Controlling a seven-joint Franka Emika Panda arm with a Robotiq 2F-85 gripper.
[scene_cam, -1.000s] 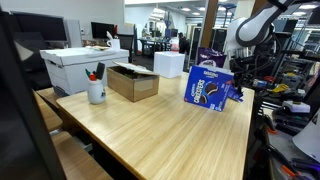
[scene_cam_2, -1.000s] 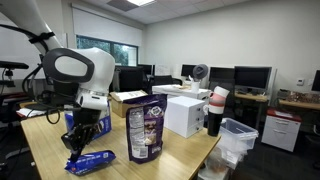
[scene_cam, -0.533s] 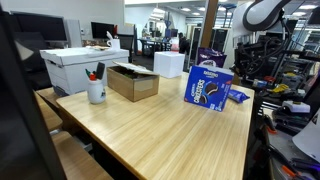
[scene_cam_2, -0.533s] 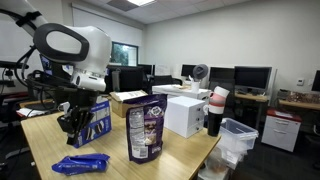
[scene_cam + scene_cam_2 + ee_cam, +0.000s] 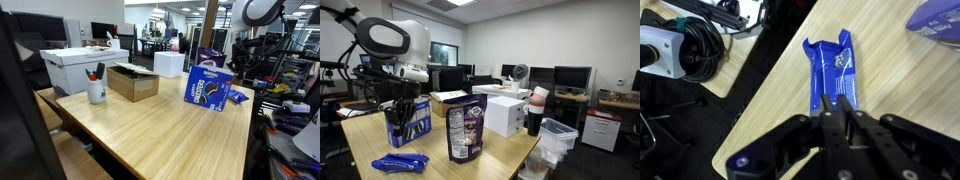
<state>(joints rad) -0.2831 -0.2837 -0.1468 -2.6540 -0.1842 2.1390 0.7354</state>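
While the gripper (image 5: pixel 837 108) hangs in the air above the wooden counter (image 5: pixel 890 80), its two dark fingers stand slightly apart in the wrist view, with nothing between them. Straight beneath them lies a flat blue packet (image 5: pixel 832 70), flat on the wood; its near end is hidden behind the fingertips and its far end, with two small flaps, points away from them. The packet's long left side runs near the counter's edge, beyond which a white device with black cables (image 5: pixel 680 45) shows lower down.

In an exterior view the gripper (image 5: pixel 394 128) is clearly lifted off the packet (image 5: pixel 400 162), not touching it, with open air between them. Just behind the gripper stands a blue-and-white cookie box (image 5: pixel 415 118), upright. A purple pouch (image 5: pixel 466 130) stands upright on the same counter, near the packet but apart from it. In an exterior view the cookie box (image 5: pixel 207 87) stands at the far end of the counter, well apart from an open cardboard box (image 5: pixel 133 82) and a white mug (image 5: pixel 96 93) holding pens
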